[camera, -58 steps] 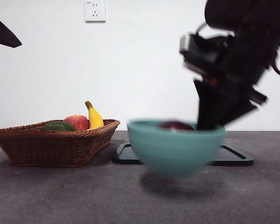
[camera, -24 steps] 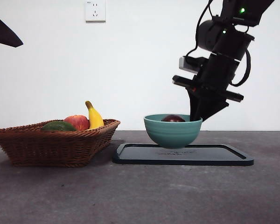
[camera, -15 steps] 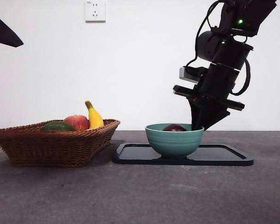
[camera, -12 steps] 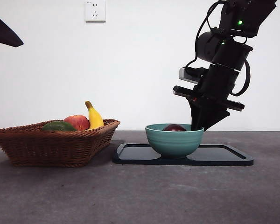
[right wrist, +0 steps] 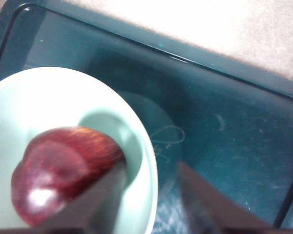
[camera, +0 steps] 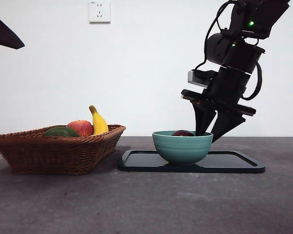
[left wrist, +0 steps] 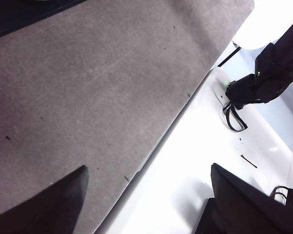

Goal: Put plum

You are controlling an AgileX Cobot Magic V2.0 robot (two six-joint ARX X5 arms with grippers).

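- Plum (right wrist: 63, 170): small, round, dark maroon fruit with glossy skin, lying inside the teal ceramic bowl (camera: 182, 146); from the front only its top shows over the bowl's rim.
- Teal ceramic bowl: sits on the flat black rectangular tray (camera: 234, 165), toward the tray's end nearer the basket.
- Right gripper (camera: 209, 132): two black jaws parted and holding nothing, straddling the bowl's rim on the side away from the basket; one jaw tip reaches inside the bowl close by the plum, the other hangs outside the wall. Whether either jaw touches the rim cannot be told.
- Step in hand, as judged: letting go of the bowl, the plum's placing apparently done. To do it well, lift the jaws straight up off the rim without dragging the wall, so the bowl is not tipped or slid across the tray.
- Woven brown wicker basket (camera: 53, 151): well apart from the bowl, beside the tray; holds a red-orange apple (camera: 81, 127), a yellow banana (camera: 98, 122) and a dark green fruit (camera: 61, 132).
- Left gripper (left wrist: 146, 204): waiting far from the bowl, jaws wide and empty above grey tabletop (left wrist: 88, 87).
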